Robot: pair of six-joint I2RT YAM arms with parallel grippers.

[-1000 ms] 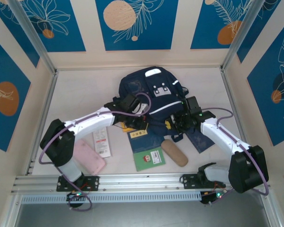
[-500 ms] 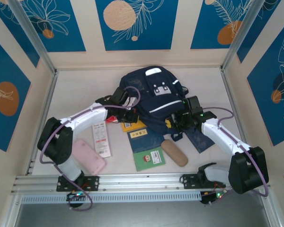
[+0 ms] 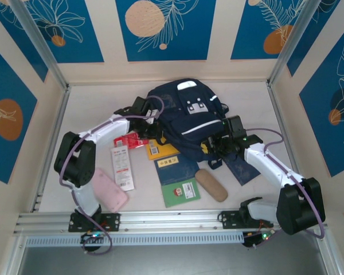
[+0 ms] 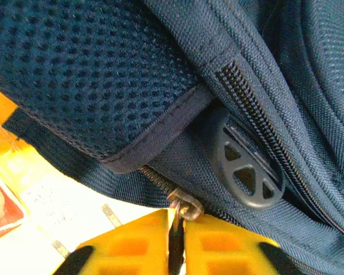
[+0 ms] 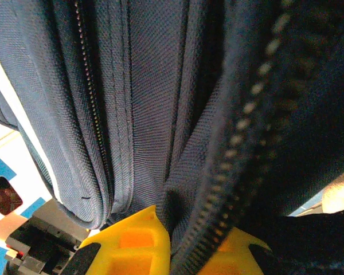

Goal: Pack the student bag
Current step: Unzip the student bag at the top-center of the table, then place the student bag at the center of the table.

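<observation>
The student bag (image 3: 186, 112), dark navy with thin white stripes and grey patches, lies at the back middle of the table. My left gripper (image 3: 153, 116) is at the bag's left side. In the left wrist view its yellow fingers (image 4: 132, 240) are shut on the metal zipper pull (image 4: 184, 204) of the bag (image 4: 103, 69), beside a round plastic tab (image 4: 246, 169). My right gripper (image 3: 216, 143) is at the bag's near right edge. The right wrist view has its yellow fingers (image 5: 135, 240) shut on a fold of bag fabric (image 5: 155, 97) that carries a zipper track (image 5: 235, 154).
In front of the bag lie a red packet (image 3: 132, 140), a white box (image 3: 123, 167), a pink case (image 3: 108, 190), a yellow booklet (image 3: 160, 150), a navy booklet (image 3: 175, 166), a green booklet (image 3: 182, 192) and a tan pouch (image 3: 211, 184). A blue flat piece (image 3: 245, 167) lies under the right arm.
My left gripper has moved back and to the left along the bag's side, holding the zipper pull. The bag's near left part has shifted back, and the left arm's move has uncovered the red packet. The right arm has stayed put.
</observation>
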